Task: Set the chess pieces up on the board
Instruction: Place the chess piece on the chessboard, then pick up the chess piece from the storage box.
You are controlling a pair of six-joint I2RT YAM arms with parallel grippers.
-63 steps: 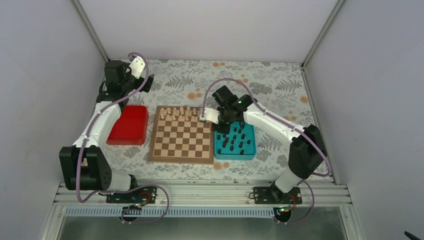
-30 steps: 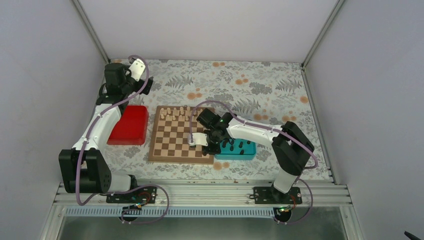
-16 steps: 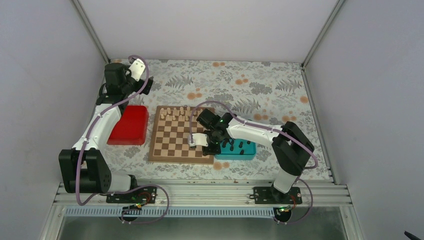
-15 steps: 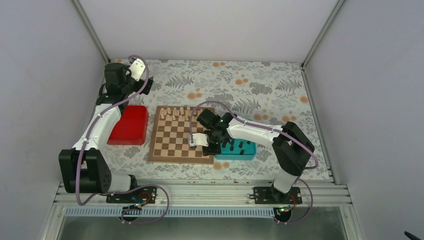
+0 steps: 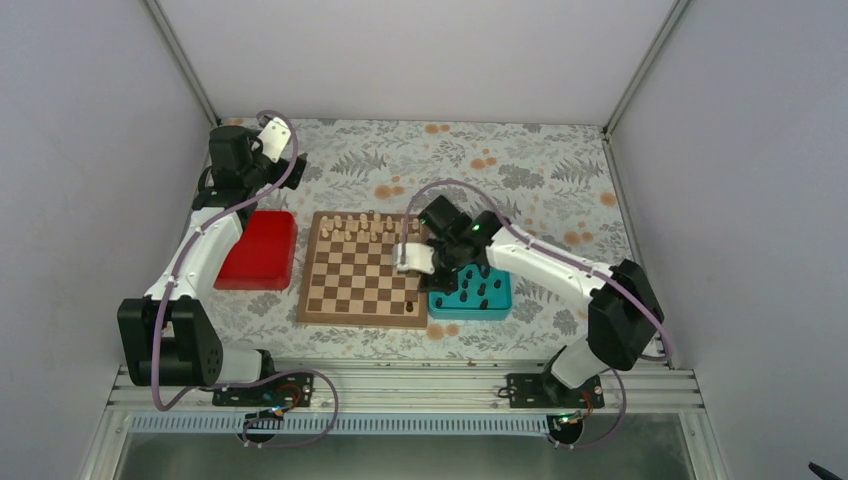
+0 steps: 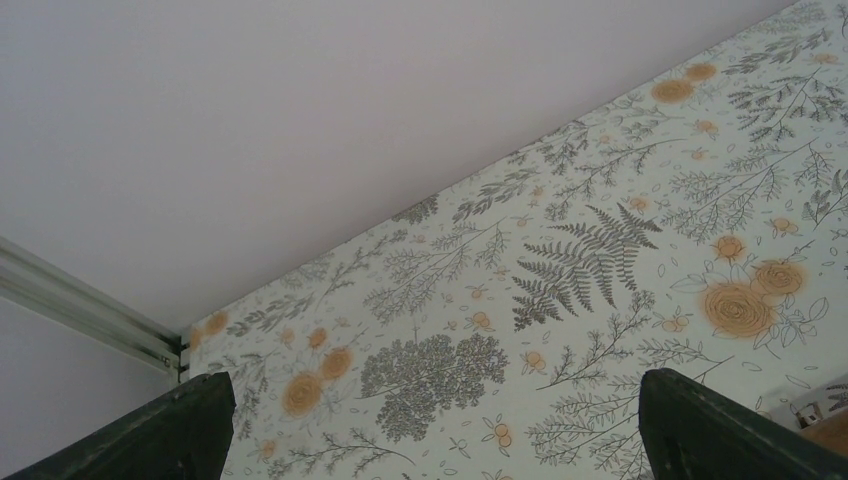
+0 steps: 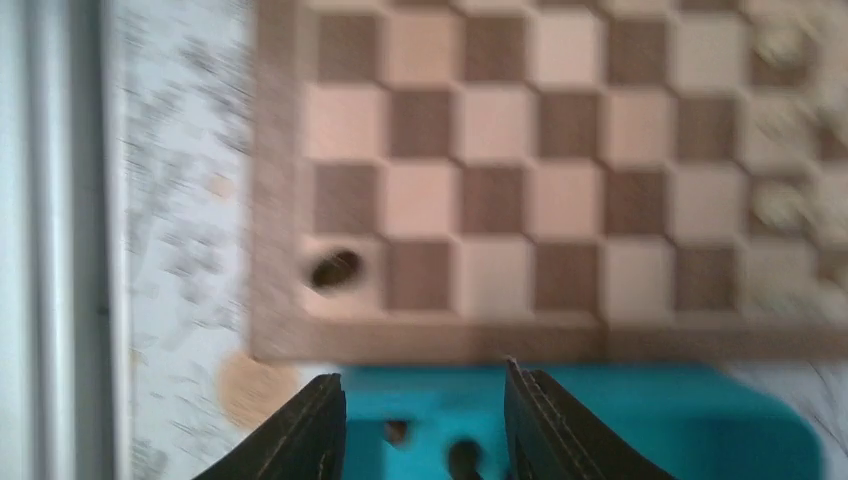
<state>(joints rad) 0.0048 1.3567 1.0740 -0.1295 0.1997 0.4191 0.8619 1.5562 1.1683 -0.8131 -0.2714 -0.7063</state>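
Note:
The board [image 5: 362, 270] lies in the middle of the table. One dark chess piece [image 5: 413, 306] stands on its near right corner square; it also shows in the right wrist view [image 7: 336, 268]. Several more dark pieces [image 5: 478, 285] stand in the teal tray [image 5: 445, 308]. My right gripper [image 5: 438, 268] hovers over the tray's left edge beside the board, and in the right wrist view it [image 7: 425, 425] is open and empty. My left gripper [image 5: 274, 136] is raised at the far left, open wide and empty [image 6: 430, 440].
Pale cream pieces [image 5: 355, 227] fill the board's far rows and show blurred in the right wrist view [image 7: 780, 205]. A red tray [image 5: 258, 250] lies left of the board. The floral cloth [image 6: 560, 270] covers the table, with walls on three sides.
My right gripper was low over the board's near right corner. It has lifted and moved back right over the teal tray, leaving a dark piece on the corner square. The left arm has not moved.

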